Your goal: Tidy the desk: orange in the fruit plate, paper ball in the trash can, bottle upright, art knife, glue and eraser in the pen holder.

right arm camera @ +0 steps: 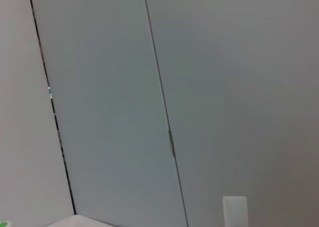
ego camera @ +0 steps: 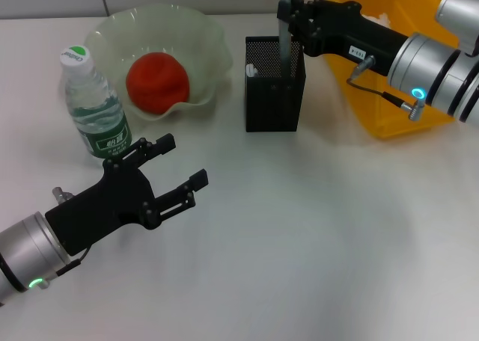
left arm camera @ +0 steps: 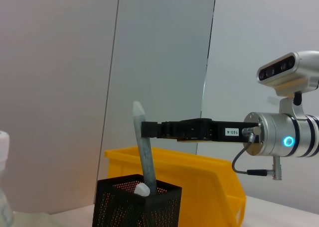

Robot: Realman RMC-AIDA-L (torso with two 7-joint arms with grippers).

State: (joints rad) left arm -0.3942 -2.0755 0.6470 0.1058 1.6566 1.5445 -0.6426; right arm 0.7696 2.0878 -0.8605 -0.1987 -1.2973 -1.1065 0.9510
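Note:
My right gripper [ego camera: 287, 16] is shut on the slim grey art knife [ego camera: 284, 34] and holds it upright, with its lower end inside the black mesh pen holder [ego camera: 274, 102]. The left wrist view shows the same: art knife [left arm camera: 146, 160], pen holder [left arm camera: 134, 204], right gripper [left arm camera: 144, 130]. A white cap, likely the glue [left arm camera: 143, 189], pokes up inside the holder. The orange [ego camera: 156, 83] lies in the pale-green fruit plate [ego camera: 202, 34]. The bottle [ego camera: 93, 105] stands upright. My left gripper [ego camera: 178, 169] is open and empty above the desk [ego camera: 314, 236], in front of the bottle. The eraser is not in view.
The yellow trash can [ego camera: 389, 109] stands at the back right, under my right arm; a small white bit [ego camera: 382, 17] shows inside it. The right wrist view shows mostly a wall.

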